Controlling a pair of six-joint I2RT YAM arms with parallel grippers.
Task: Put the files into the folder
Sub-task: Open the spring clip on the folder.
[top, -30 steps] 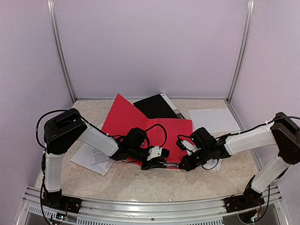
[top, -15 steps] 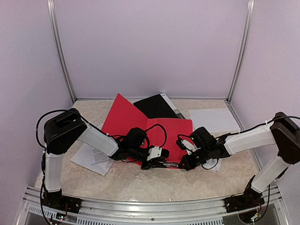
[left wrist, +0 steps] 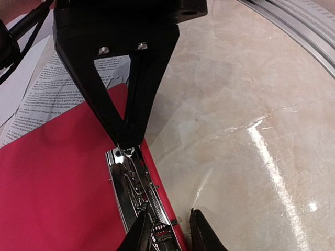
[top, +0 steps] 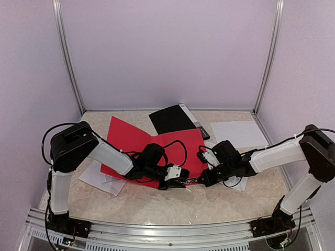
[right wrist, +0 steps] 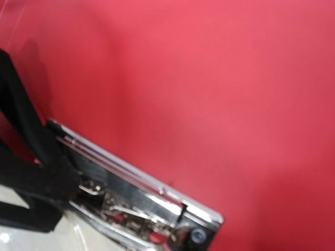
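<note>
- My red folder (top: 131, 144) lies open and flat in the middle of the tabletop (top: 157, 209), with its metal clip (left wrist: 136, 193) running along the near edge
- My right hand (left wrist: 125, 147) is clenched on nothing, and its tip is down on the right end of the clip
- My left hand (left wrist: 170, 235) straddles the clip's left end and the folder's near edge with its fingers narrowly apart; I cannot tell whether it is actually pinching them
- One printed sheet (top: 102, 178) lies at the left, beneath my left arm, by the folder's left corner
- A second printed sheet (left wrist: 57, 89) lies under my right arm, and the folder's right corner overlaps it
- A blank sheet (top: 238, 133) lies at the far right, apart from the folder
- A black folder (top: 172, 119) lies just behind the red one
</note>
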